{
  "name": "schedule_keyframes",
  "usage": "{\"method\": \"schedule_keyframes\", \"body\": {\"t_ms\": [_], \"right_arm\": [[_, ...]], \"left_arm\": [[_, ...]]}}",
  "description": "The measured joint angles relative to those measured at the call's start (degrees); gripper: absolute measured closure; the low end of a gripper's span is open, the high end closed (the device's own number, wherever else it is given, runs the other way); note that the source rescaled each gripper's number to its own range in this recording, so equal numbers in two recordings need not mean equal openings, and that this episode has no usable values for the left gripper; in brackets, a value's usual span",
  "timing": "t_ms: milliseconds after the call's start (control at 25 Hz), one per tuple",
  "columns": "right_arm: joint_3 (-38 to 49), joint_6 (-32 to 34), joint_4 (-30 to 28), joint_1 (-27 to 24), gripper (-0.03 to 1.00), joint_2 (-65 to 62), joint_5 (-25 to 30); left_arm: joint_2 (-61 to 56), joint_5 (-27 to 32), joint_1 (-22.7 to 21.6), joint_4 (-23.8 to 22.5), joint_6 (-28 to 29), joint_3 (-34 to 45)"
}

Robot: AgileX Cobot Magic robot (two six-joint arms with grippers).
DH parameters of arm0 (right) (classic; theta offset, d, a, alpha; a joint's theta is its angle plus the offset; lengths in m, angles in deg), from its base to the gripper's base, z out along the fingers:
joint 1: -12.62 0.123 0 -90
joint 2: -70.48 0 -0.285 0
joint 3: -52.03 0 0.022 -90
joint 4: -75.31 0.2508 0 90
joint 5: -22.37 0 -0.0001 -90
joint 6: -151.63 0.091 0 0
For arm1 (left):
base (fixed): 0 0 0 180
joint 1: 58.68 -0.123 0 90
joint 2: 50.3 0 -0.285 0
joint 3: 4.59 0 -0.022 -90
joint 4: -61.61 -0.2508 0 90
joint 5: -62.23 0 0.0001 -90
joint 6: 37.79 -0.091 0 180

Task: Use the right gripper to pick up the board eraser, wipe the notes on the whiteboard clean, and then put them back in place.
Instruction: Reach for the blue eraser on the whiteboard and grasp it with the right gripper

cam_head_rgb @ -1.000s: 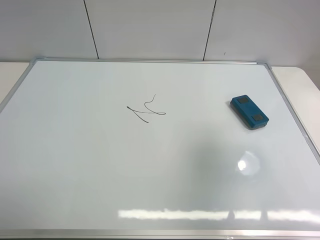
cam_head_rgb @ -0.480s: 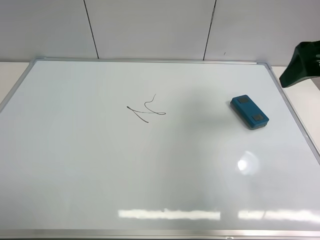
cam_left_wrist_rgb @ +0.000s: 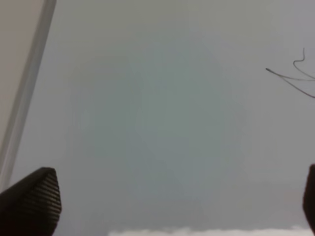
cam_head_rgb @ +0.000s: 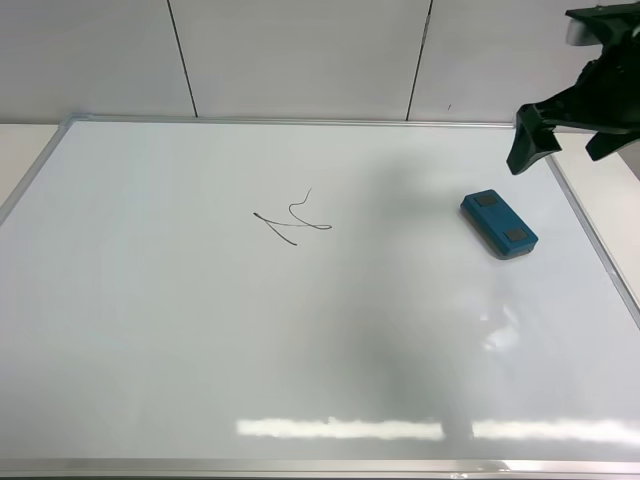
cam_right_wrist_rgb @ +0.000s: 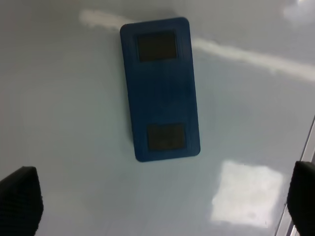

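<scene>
The whiteboard (cam_head_rgb: 180, 340) lies flat and fills most of the exterior view. The notes (cam_head_rgb: 293, 218), a small black scribble, sit left of its middle. The teal board eraser (cam_head_rgb: 499, 224) lies on the board's right part. My right gripper (cam_head_rgb: 565, 140) hovers open and empty above the board's far right corner, just beyond the eraser. The right wrist view shows the eraser (cam_right_wrist_rgb: 160, 88) between and ahead of the open gripper (cam_right_wrist_rgb: 161, 201). The left gripper (cam_left_wrist_rgb: 170, 206) is open and empty over bare board, with the notes (cam_left_wrist_rgb: 295, 78) off to one side. The left arm is out of the exterior view.
The board's silver frame (cam_head_rgb: 300, 121) runs along its far edge, with a pale wall (cam_head_rgb: 300, 50) behind. Beige table (cam_head_rgb: 610, 190) shows beside the board's right edge. The frame also shows in the left wrist view (cam_left_wrist_rgb: 27, 93).
My right gripper has come into the exterior view from the right edge and moved left toward the eraser. The eraser and the notes have not moved.
</scene>
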Motion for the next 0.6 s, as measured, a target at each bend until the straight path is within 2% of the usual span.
{"method": "schedule_keyframes", "body": {"t_ms": [200,600], "right_arm": [[-0.8,-0.1,-0.4,0.4,-0.03,5.8,-3.9],[-0.8,-3.0,0.7,0.4,-0.03,14.2,-8.2]], "left_arm": [[0.0,0.0,0.0,0.0,0.0,0.0],[0.0,0.0,0.0,0.0,0.0,0.0]]}}
